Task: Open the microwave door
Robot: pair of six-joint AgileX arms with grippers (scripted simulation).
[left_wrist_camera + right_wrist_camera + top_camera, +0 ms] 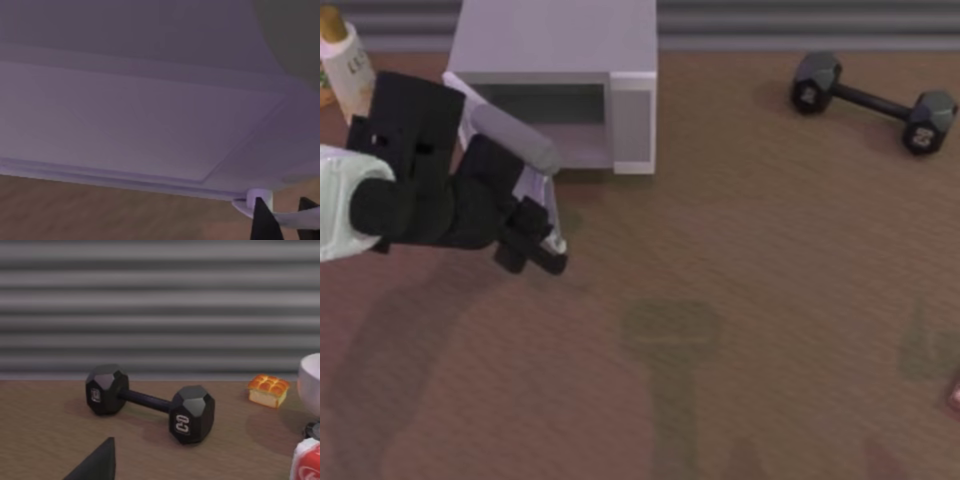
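Top view showed my left gripper (pixel 552 243) clamped on the handle of the microwave door (pixel 542 190), which swung open beside my fingers, the microwave (pixel 560 40) just behind them, while my right gripper's fingers could not be judged.

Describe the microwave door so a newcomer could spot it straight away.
Find the microwave at the table's back left. The microwave door swings out from its left front corner, under the left gripper. Unlike the fixed grey control panel, it stands ajar.
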